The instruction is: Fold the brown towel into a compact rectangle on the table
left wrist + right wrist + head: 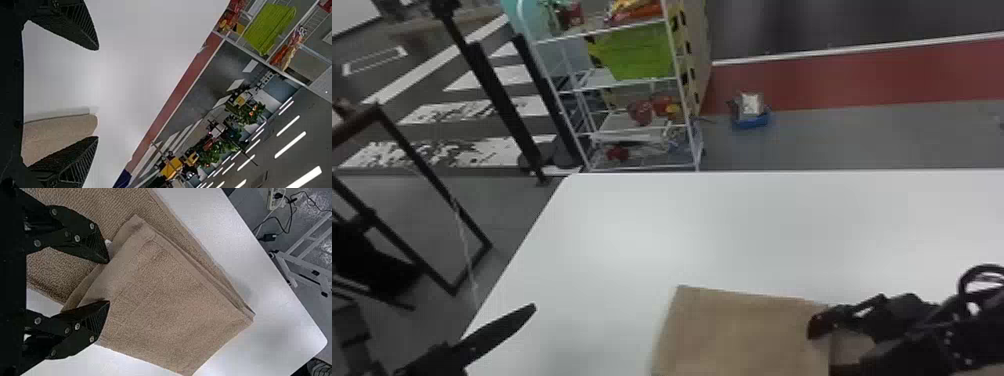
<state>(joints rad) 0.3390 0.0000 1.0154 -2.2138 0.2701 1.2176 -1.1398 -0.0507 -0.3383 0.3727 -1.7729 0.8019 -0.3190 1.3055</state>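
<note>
One towel (737, 330), one table (732, 225) and one rack (683, 100) are seen. Two grippers are counted, a left gripper (492, 335) and a right gripper (824, 350), with two fingers each.

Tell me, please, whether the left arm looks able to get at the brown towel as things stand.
Probably yes: its jaws stand open, and the head view shows nothing but tabletop between them and the left edge of the towel; the right jaws sit farther right.

Holds the left claw (497, 329) low at the head view's left, with fingers (76, 23) spread wide. Has the right arm (939, 332) in from the right edge, with the right claw (824, 349) pointing leftward, also open but less widely.
</note>
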